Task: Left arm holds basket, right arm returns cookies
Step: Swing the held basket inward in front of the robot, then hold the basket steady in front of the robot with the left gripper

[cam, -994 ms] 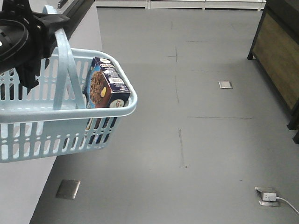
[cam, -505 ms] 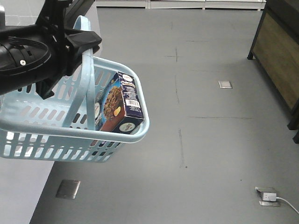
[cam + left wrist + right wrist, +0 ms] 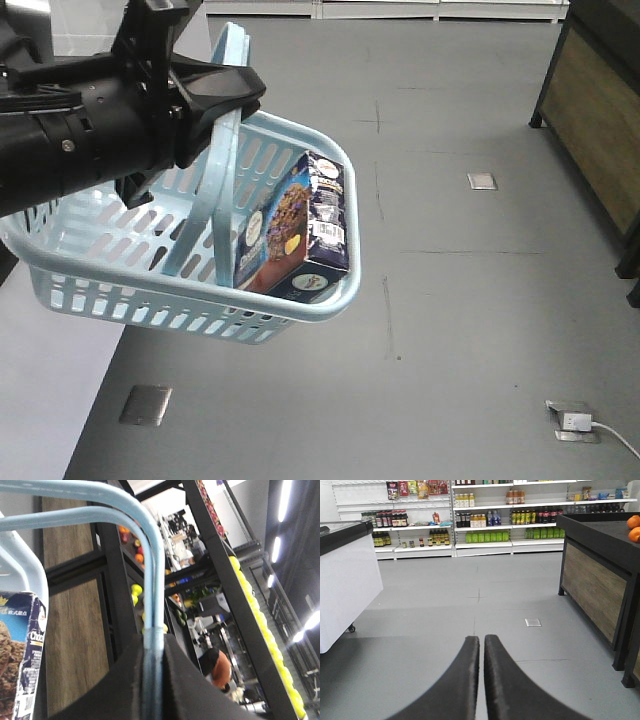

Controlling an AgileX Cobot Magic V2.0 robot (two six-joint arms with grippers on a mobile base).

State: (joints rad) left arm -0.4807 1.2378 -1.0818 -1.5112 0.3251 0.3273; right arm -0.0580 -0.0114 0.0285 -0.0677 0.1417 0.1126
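Swinging out over the grey floor (image 3: pixel 480 300) this past second, the left gripper (image 3: pixel 232 98) stays clamped on the tilting basket (image 3: pixel 310 305) by its handle. The cookies (image 3: pixel 295 225) lean inside it. Farther off, the right gripper (image 3: pixel 481 647) is pinched together and empty, so retrieval likely comes next.

Thick black left arm (image 3: pixel 70 150) reaching in from the left, left tool (image 3: pixel 222 95) clamped around the basket handle (image 3: pixel 225 160), right tool (image 3: pixel 481 647) pointing forward, level, fingers pressed nearly together, empty
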